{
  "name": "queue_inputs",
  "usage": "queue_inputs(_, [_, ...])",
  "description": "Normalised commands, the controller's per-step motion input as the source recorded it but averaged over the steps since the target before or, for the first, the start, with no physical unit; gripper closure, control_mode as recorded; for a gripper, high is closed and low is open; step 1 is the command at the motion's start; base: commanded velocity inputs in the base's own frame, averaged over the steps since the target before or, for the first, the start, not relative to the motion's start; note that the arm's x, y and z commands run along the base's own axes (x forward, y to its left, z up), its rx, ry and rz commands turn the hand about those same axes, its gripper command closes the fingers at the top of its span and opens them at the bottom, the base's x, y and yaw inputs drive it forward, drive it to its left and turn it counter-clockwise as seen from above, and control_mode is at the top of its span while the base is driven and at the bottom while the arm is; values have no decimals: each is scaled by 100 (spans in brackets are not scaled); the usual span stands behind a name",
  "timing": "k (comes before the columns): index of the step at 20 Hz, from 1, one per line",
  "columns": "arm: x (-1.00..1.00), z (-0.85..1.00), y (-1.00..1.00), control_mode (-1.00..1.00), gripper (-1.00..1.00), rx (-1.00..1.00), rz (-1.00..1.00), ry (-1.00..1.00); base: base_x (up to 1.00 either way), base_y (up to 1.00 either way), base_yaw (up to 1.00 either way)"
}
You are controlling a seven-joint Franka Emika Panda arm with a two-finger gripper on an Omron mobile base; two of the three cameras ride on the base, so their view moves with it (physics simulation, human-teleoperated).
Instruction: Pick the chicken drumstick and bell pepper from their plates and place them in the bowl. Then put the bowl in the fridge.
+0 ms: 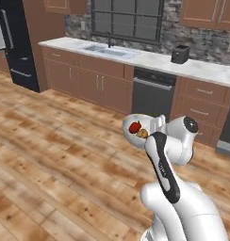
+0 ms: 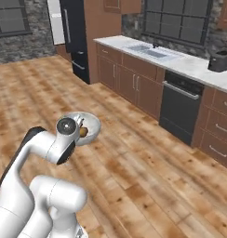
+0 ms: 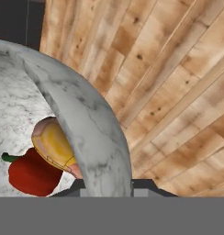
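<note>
My claw (image 3: 107,186) is clamped on the rim of the bowl (image 3: 93,133), bell pepper (image 3: 33,172) and chicken drumstick (image 3: 54,144) inside; the fridge (image 1: 18,44) stands far ahead-left across the floor.

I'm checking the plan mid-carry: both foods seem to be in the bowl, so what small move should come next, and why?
Probably keep the grip shut and carry the bowl level toward the fridge. The bell pepper and chicken drumstick already lie inside it, the gripper is shut on its rim, and it hangs above the wooden floor with the fridge far off at the left.
</note>
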Motion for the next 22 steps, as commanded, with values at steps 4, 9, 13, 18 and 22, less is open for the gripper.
queue_inputs(4, [0, 0, 0, 100, 100, 0, 0, 0, 76, 16, 34])
queue_inputs(9, [0, 0, 0, 100, 100, 0, 0, 0, 84, 21, 27])
queue_inputs(13, [0, 0, 0, 100, 100, 0, 0, 0, 93, 27, 17])
queue_inputs(18, [0, 0, 0, 100, 100, 0, 0, 0, 94, 27, 11])
queue_inputs(22, [0, 0, 0, 100, 100, 0, 0, 0, 94, 30, 8])
